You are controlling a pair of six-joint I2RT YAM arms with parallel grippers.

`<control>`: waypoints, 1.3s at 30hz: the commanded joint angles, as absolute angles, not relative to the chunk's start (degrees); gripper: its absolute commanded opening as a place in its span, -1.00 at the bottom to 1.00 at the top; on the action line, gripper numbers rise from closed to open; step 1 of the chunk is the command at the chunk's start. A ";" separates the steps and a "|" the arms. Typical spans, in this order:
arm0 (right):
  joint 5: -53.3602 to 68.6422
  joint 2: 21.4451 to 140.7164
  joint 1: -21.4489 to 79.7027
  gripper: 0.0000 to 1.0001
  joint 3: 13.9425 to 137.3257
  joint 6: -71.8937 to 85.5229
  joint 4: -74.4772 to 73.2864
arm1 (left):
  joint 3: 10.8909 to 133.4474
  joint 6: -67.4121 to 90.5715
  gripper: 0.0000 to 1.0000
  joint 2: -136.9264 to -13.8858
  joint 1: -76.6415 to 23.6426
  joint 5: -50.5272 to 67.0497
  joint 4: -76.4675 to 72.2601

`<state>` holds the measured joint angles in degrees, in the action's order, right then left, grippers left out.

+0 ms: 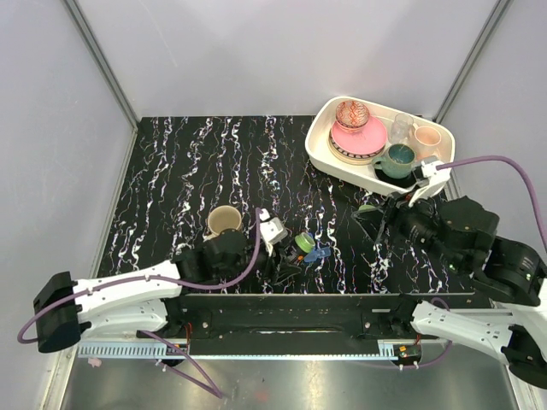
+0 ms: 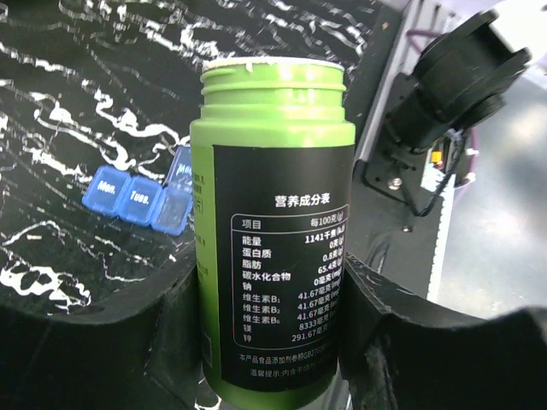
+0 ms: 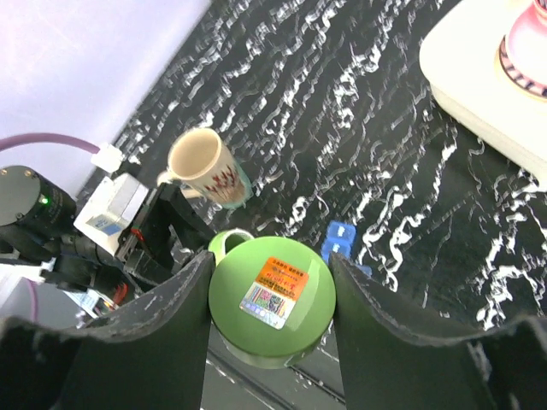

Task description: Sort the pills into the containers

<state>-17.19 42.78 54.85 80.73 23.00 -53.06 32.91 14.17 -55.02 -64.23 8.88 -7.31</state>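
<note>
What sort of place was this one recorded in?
Most likely a lab robot cell, not a home: plain grey walls close in a black marbled table, a left arm and a right arm are mounted at its near edge, and a tray of dishes sits far right.

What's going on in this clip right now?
The left gripper is clamped on an uncapped green bottle, held roughly upright beside the blue pill box. The right gripper, off to the right, holds the green cap. One lid of the pill box stands flipped open, and nothing looks poured out yet.
</note>
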 commanded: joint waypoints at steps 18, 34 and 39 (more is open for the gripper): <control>-23.47 38.23 55.11 -1.00 68.03 24.00 -51.68 | 31.64 10.64 -1.00 -72.06 -62.84 6.77 -18.19; -23.64 37.88 55.11 -1.00 65.48 23.64 -52.03 | 33.66 10.02 -1.00 -80.24 -59.94 6.25 -12.84; -23.38 37.88 55.11 -1.00 65.13 23.55 -52.12 | 36.03 9.32 -1.00 -82.09 -59.94 4.83 -8.70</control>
